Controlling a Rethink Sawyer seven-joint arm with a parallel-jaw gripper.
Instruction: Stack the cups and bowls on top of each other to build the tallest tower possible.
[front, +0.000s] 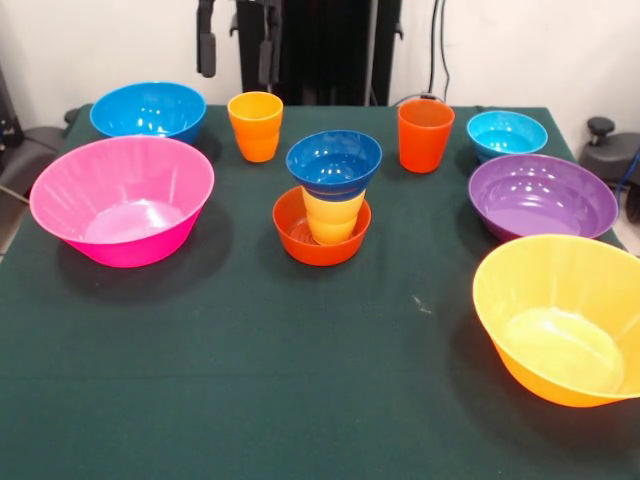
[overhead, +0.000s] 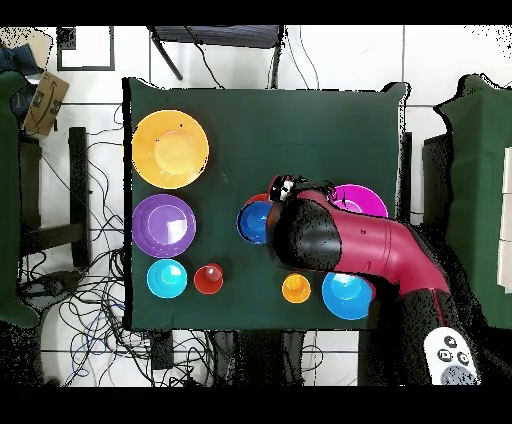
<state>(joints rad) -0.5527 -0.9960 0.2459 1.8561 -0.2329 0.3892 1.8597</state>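
The tower stands mid-table: a small orange-red bowl holds a yellow cup right side up, and a dark blue bowl sits upright on it. From overhead, the dark blue bowl and the orange-red bowl's rim show beside the arm. My gripper hangs open and empty, high above the table. The red-orange cup and cyan bowl stand apart at the back right of the front view.
A pink bowl and a medium blue bowl sit on the left. On the right are a purple bowl and a large yellow-orange bowl. The arm half covers the pink bowl from overhead.
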